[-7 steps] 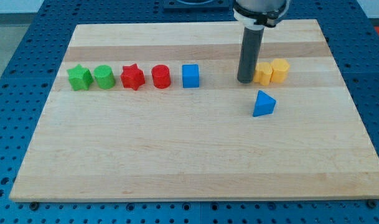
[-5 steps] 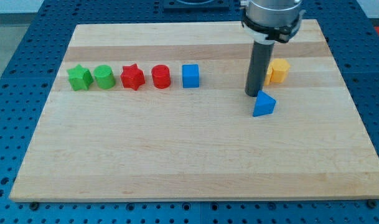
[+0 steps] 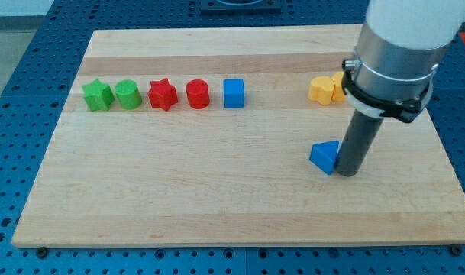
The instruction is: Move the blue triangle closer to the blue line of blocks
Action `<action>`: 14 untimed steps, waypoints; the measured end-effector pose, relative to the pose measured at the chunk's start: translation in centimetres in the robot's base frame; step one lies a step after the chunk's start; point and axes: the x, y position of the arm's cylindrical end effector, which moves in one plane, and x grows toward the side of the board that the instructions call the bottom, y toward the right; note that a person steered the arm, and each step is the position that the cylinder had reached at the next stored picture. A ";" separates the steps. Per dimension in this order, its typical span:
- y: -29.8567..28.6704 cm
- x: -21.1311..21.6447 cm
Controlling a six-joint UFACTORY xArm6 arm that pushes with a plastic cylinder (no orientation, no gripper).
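Blocks sit in a row across upper part of wooden board [image 3: 217,206]: green star [image 3: 98,95] at view's left, then green cylinder [image 3: 127,94], red star [image 3: 163,95], red cylinder [image 3: 197,94], blue cube [image 3: 234,92] at row's right end. Two yellow blocks near view's top right: yellow block [image 3: 321,89], heart-shaped, and a 2nd yellow block [image 3: 339,82] touching it on its right, partly hidden behind the arm, shape can't tell. Blue triangle [image 3: 324,156] lies lower on board, right of centre, well apart from blue cube and below the yellow pair. Between triangle and cube only bare wood shows, no block in that stretch. Board rests on blue perforated table [image 3: 18,92]. No claw on this rig, so nothing to open, close or grip; arm ends in dark rod w/ metal collar above. My tip [image 3: 346,174] is down at board level, just beside the triangle on its right side at view's right, looks touching or nearly touching the triangle's right edge; contact can't be confirmed. Tip is well apart from all other blocks.
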 end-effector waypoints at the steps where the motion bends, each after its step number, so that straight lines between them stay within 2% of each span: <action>1: -2.1 0.0; 4: -5.0 -4.0; 7: -10.3 -3.3; 10: -10.2 -8.4; 13: -8.3 -8.7; 14: -8.3 -10.3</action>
